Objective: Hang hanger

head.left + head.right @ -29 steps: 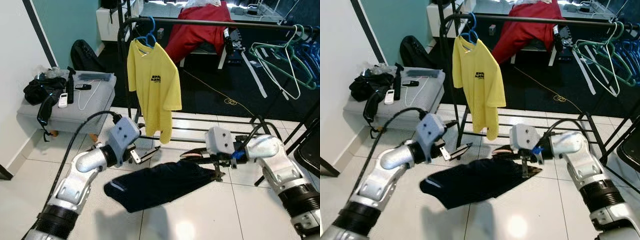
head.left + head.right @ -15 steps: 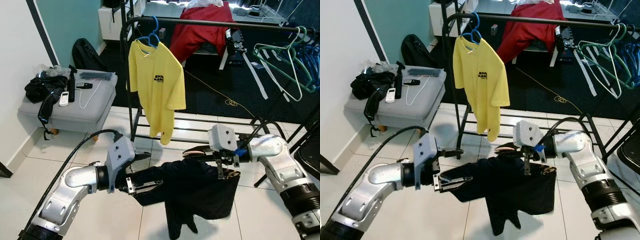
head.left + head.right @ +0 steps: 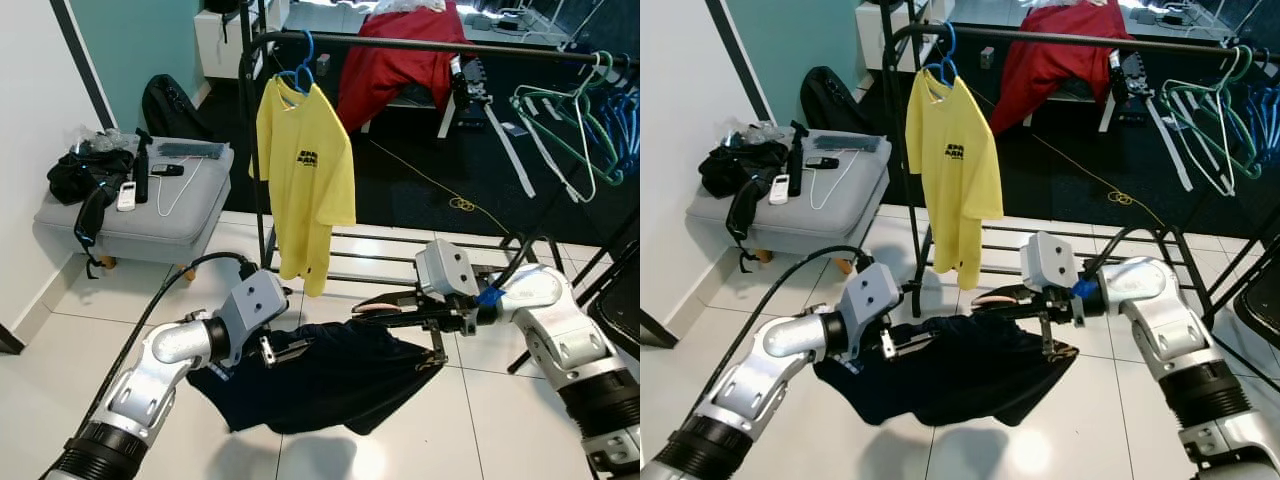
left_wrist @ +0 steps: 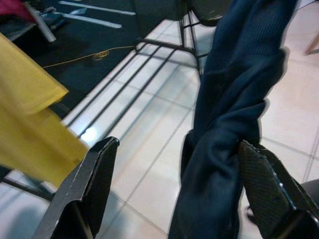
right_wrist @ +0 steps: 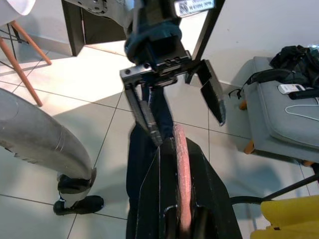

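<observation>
Both head cameras are looking forward and down from above, sharing the white tiled floor [image 3: 520, 420], the black metal clothes rack [image 3: 400, 45] and the hanging yellow T-shirt [image 3: 955, 175]. The left wrist camera is looking closely along its black fingers [image 4: 87, 191] at draped dark navy cloth [image 4: 234, 114]. The right wrist camera is facing back toward the left gripper [image 5: 174, 94], close by.
</observation>
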Controlling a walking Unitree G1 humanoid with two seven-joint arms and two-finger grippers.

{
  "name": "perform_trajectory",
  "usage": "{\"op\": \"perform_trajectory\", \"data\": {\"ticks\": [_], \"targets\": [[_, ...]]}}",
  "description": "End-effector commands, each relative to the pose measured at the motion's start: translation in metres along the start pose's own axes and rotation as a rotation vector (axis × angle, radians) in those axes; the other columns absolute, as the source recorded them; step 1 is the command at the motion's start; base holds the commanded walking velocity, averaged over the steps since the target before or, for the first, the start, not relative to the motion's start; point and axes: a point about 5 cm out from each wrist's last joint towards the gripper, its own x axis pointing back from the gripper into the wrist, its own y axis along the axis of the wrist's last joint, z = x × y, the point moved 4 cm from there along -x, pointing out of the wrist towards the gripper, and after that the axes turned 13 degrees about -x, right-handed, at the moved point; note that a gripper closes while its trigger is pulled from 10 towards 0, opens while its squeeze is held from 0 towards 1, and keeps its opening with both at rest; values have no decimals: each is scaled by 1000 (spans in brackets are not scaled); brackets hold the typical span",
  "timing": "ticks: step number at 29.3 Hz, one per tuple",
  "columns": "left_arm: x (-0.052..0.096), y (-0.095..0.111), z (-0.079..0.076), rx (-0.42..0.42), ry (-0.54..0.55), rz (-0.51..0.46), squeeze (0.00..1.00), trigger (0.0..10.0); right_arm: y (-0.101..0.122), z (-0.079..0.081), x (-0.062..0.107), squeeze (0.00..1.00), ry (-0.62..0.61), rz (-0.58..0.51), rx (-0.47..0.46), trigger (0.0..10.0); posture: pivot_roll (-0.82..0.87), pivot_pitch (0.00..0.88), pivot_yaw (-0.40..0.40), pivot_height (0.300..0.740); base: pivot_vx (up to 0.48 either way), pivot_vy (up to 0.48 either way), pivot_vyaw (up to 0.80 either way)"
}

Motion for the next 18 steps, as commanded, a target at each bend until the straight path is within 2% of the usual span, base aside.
{"op": "perform_trajectory", "data": {"ticks": [1, 5, 7, 8, 9, 10, 11, 12, 13, 15, 18], "targets": [[5, 3, -7, 22, -48, -13, 0, 10000, 2, 0, -1, 0, -1, -6, 16, 0, -87, 133, -22, 740, 0, 0, 0], [13, -3, -18, 78, -107, -3, 0, 10000, 7, -3, 2, 0, -19, -21, 13, 0, -86, 134, -22, 740, 0, 0, 0], [13, -3, -18, 78, -107, -3, 0, 10000, 7, -3, 2, 0, -19, -21, 13, 0, -86, 134, -22, 740, 0, 0, 0], [17, -12, -22, 109, -111, 23, 0, 10000, 11, -5, 3, 0, -31, -35, 13, 0, -84, 137, -18, 740, 0, 0, 0], [22, -23, -21, 135, -69, 52, 0, 10000, 15, -7, 5, 0, -44, -49, 13, 0, -84, 137, -17, 740, 0, 0, 0], [22, -23, -21, 135, -69, 52, 0, 10000, 15, -7, 5, 0, -44, -49, 13, 0, -84, 137, -17, 740, 0, 0, 0], [26, -36, -15, 165, 23, 81, 0, 10000, 19, -9, 8, 0, -59, -63, 11, 0, -85, 138, -16, 740, 0, 0, 0], [26, -36, -15, 165, 23, 81, 0, 10000, 19, -9, 8, 0, -59, -63, 11, 0, -85, 138, -16, 740, 0, 0, 0], [31, -45, -7, 220, 124, 89, 0, 10000, 21, -12, 11, 0, -73, -70, 15, 0, -85, 138, -15, 740, 0, 0, 0], [31, -45, -7, 220, 124, 89, 0, 10000, 21, -12, 11, 0, -73, -70, 15, 0, -85, 138, -15, 740, 0, 0, 0], [55, -74, 9, 435, 412, 102, 0, 10000, 24, -15, 15, 0, -95, -75, 19, 0, -87, 134, -12, 740, 0, 0, 0]]}}
